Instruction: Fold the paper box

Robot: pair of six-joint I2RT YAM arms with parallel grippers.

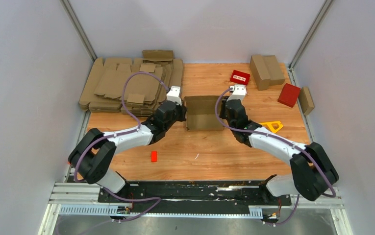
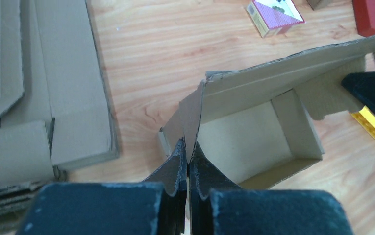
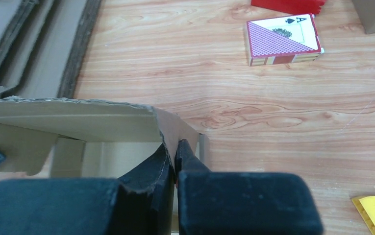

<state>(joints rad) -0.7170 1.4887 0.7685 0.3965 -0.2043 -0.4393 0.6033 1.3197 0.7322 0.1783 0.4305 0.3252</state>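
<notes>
The paper box (image 1: 204, 112) is a brown cardboard blank, partly folded into an open tray with upright walls, in the middle of the wooden table. My left gripper (image 1: 181, 112) is shut on its left side wall; in the left wrist view (image 2: 189, 155) the fingers pinch that thin wall, with the box's inside (image 2: 244, 142) beyond. My right gripper (image 1: 225, 110) is shut on its right side wall; in the right wrist view (image 3: 172, 152) the fingers clamp the flap beside the box's rim (image 3: 72, 117).
A stack of flat cardboard blanks (image 1: 126, 83) lies at the back left. Folded brown boxes (image 1: 266, 69) stand at the back right, another (image 1: 306, 100) at the right edge. Red boxes (image 1: 289, 94), a card pack (image 1: 239, 77), a yellow triangular frame (image 1: 272, 126) and a small red piece (image 1: 153, 155) lie around.
</notes>
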